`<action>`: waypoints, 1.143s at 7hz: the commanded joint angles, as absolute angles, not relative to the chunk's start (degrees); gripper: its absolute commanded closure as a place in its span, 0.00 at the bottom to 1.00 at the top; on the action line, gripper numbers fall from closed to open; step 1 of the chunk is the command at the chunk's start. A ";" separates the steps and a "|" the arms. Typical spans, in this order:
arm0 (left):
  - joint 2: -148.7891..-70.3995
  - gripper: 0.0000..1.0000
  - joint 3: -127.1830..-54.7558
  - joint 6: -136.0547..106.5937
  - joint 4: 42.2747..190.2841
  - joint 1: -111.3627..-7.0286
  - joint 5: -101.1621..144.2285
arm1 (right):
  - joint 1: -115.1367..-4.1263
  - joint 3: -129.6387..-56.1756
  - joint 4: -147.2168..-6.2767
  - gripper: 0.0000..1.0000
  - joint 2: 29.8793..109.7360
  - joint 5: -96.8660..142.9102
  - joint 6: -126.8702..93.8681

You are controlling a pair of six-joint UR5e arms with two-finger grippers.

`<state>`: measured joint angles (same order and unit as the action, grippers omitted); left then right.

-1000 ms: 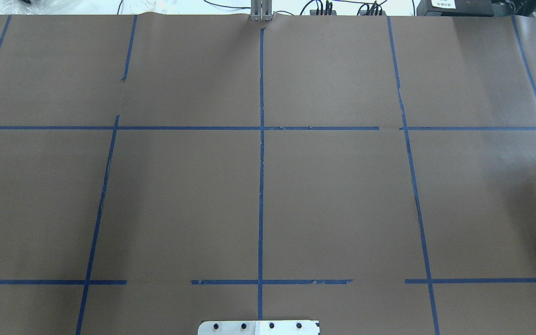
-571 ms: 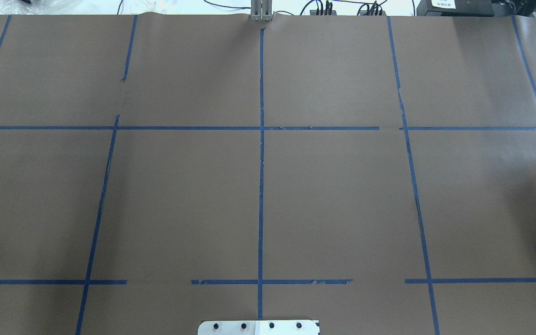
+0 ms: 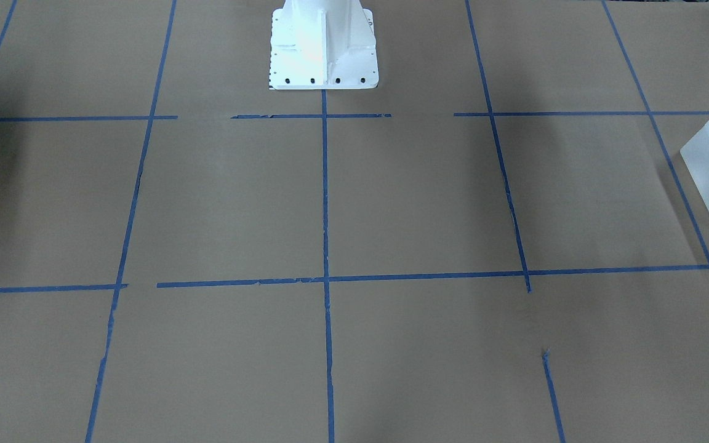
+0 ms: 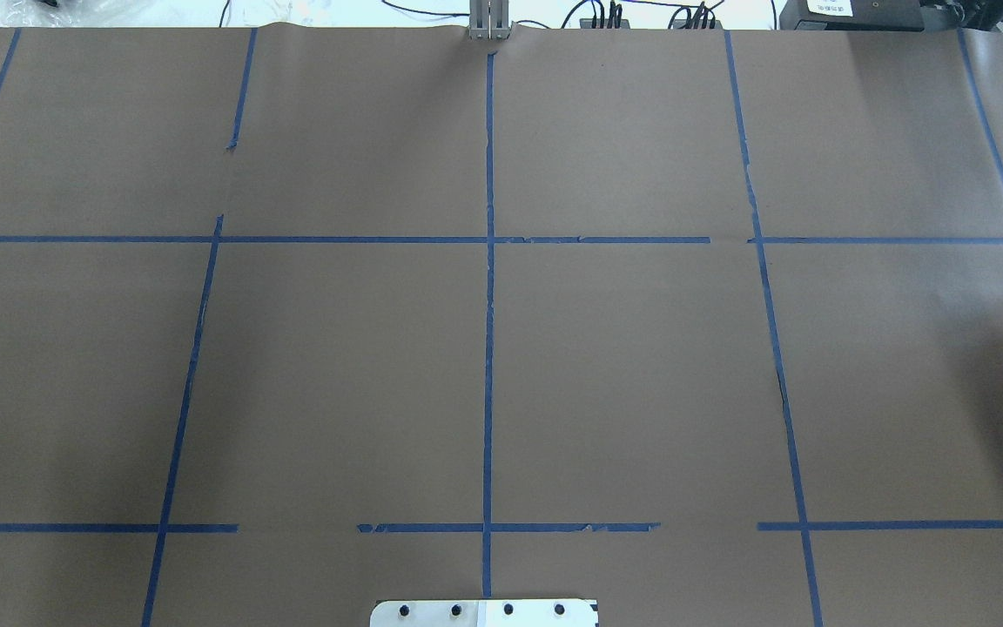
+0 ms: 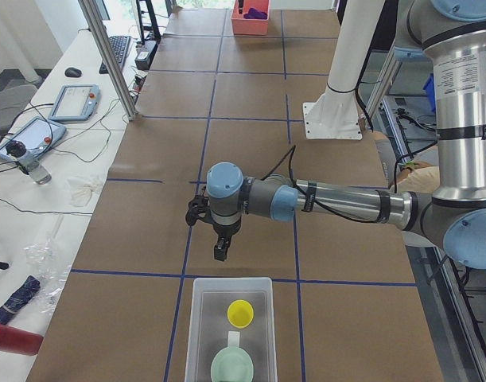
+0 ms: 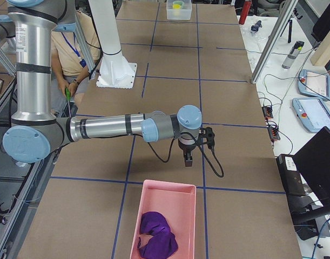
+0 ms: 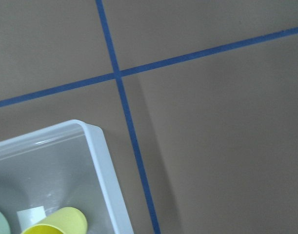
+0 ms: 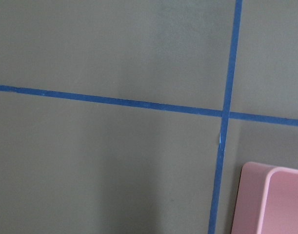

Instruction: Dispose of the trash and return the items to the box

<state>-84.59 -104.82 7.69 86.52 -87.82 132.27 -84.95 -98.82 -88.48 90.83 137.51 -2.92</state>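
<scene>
At the table's left edge sits the box [image 5: 211, 314], frosted white, with the cup [image 5: 241, 313] and the bowl [image 5: 231, 368] inside it, near each other. With both items in there, I judge that half of the job done. My left gripper [image 5: 220, 248] hangs just beyond the box, toward the table's middle, fingers pointing down over bare paper. I cannot tell how wide they stand, and I see nothing in them.

Farther on, the table [image 4: 641, 366] is brown paper marked into squares by blue tape [image 4: 488, 348], with my white base [image 3: 324, 46] at the edge on my side. Beyond that, my right gripper [image 6: 187, 156] hangs the same way, its width also unclear. It is just short of the pink bin [image 6: 175, 199] at the right edge, which holds the purple trash [image 6: 156, 237]. So the trash looks disposed of.

Off the table, benches carry tablets [image 5: 75, 102] and cables, and a person [image 6: 73, 48] sits behind my base.
</scene>
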 commanded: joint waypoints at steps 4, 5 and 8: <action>-85.78 0.00 -105.29 9.93 85.24 -90.09 132.63 | -86.49 -97.39 -89.67 0.00 90.26 137.46 2.11; -85.69 0.00 -105.55 10.02 88.56 -90.52 132.71 | -86.48 -97.30 -89.56 0.00 90.26 137.46 2.20; -90.61 0.00 -105.02 10.20 87.10 -90.53 132.10 | -86.57 -97.03 -89.65 0.00 90.35 138.07 2.46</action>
